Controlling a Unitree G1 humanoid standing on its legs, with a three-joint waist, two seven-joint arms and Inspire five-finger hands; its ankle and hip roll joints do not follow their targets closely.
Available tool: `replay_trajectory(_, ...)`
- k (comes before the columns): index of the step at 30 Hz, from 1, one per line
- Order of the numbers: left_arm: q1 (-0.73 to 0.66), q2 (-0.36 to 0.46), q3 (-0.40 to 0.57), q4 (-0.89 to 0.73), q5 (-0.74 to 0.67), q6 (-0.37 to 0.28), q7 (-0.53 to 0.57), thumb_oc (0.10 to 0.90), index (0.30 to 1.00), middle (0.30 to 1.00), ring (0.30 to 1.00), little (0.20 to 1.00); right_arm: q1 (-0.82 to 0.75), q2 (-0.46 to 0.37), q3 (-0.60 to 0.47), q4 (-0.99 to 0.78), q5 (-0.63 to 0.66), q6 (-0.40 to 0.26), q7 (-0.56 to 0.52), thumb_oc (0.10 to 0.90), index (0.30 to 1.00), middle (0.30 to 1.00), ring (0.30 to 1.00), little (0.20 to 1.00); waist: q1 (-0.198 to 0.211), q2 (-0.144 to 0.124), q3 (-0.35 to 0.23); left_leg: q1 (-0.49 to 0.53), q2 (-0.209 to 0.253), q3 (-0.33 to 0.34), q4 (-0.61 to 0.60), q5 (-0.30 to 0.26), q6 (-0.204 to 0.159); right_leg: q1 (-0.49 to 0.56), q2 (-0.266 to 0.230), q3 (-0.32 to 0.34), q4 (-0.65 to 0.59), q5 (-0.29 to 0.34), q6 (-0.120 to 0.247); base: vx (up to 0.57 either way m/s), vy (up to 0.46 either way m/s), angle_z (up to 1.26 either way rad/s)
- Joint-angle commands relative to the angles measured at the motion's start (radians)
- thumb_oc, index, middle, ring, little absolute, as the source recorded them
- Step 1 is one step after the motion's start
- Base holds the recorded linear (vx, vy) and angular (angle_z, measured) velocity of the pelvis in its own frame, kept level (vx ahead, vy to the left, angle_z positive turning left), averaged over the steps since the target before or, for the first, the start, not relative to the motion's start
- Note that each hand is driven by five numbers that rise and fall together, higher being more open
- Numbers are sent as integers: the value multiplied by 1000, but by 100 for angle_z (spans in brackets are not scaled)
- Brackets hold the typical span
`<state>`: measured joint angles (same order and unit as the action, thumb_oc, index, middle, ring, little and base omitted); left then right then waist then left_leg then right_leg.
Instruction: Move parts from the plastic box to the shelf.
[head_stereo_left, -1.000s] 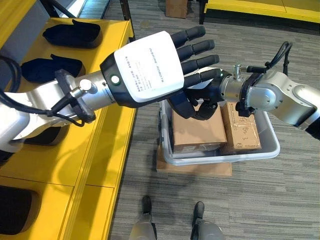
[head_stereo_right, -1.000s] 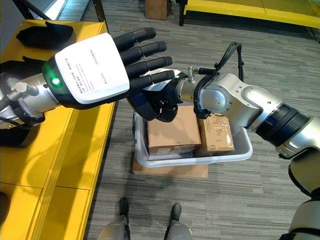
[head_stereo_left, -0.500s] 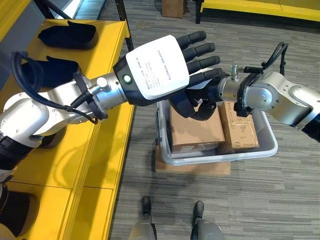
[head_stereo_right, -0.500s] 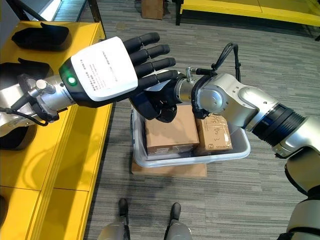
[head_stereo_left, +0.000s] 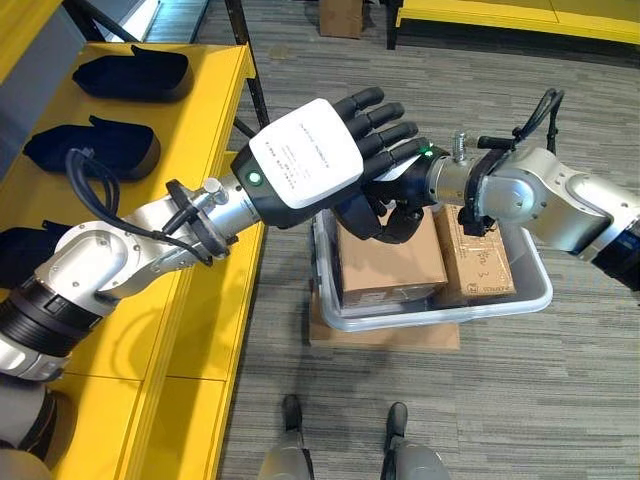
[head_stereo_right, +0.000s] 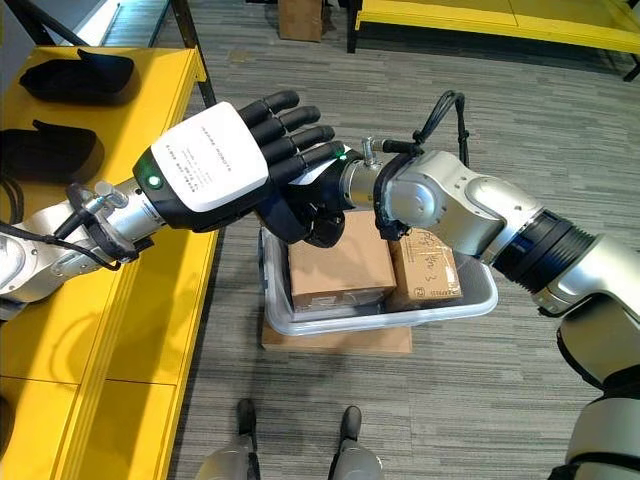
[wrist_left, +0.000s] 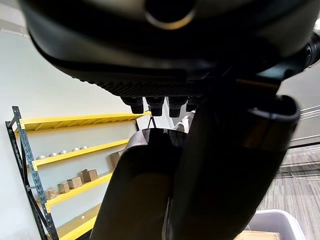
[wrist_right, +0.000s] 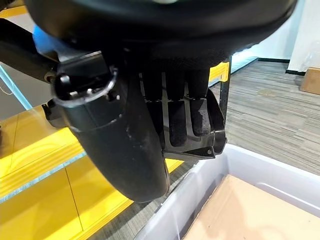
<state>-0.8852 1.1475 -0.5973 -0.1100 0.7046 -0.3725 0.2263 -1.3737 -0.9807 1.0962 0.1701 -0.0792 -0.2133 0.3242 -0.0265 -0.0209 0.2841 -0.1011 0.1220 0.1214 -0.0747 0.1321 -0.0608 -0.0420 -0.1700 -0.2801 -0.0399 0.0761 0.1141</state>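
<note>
Above the plastic box (head_stereo_left: 530, 290), which sits on the floor beside the yellow shelf (head_stereo_left: 200, 330), both of the robot's hands meet. The right hand (wrist_right: 175, 120) has its fingers curled in an empty fist (wrist_right: 212, 127), lifted clear of the box, near its shelf-side edge. The left hand (head_stereo_left: 340, 150) is spread flat with straight fingers, holding nothing, close over the right hand. Two cardboard cartons (head_stereo_left: 388, 262) lie side by side in the box. Black parts (head_stereo_left: 90, 145) already rest on the shelf.

To my eye this is a gesture, open left hand against right fist.
</note>
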Motion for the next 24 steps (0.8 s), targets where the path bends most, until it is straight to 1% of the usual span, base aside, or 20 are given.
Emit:
replay_trajectory(1, 141, -24, 56, 44, -56, 36, -5, 900, 1000, 1000, 1000, 1000, 38, 105, -141, 43, 1, -24, -68, 400, 300, 300, 300, 300, -4, -75, -265, 138, 32, -3, -13, -148, -44, 65, -26, 73, 37, -62, 71, 0, 0, 0)
replay_trajectory(9, 141, -15, 33, 58, -64, 32, -33, 900, 1000, 1000, 1000, 1000, 41, 105, -147, 43, 0, -23, -66, 400, 300, 300, 300, 300, -6, -74, -262, 137, 30, -4, -13, -147, -43, 63, -26, 76, 38, -63, 71, 0, 0, 0)
replay_trajectory(17, 96, -31, -34, 103, -59, 35, -50, 900, 1000, 1000, 1000, 1000, 30, 117, -146, 47, 6, -24, -75, 400, 300, 300, 300, 300, -12, -73, -257, 136, 29, -4, -13, -148, -40, 56, -25, 82, 43, -63, 70, 0, 0, 0)
replay_trajectory(19, 88, -22, -53, 109, -58, 32, -58, 900, 1000, 1000, 1000, 1000, 24, 123, -144, 50, 5, -24, -76, 400, 300, 300, 300, 300, -12, -72, -257, 138, 29, -1, -13, -149, -39, 54, -25, 86, 46, -64, 71, 0, 0, 0)
replay_trajectory(24, 101, 16, -46, 86, -55, 23, -67, 900, 1000, 1000, 1000, 1000, 28, 122, -150, 54, -3, -25, -72, 400, 300, 300, 300, 300, -9, -73, -259, 144, 29, 3, -13, -151, -39, 57, -24, 89, 45, -65, 71, 0, 0, 0)
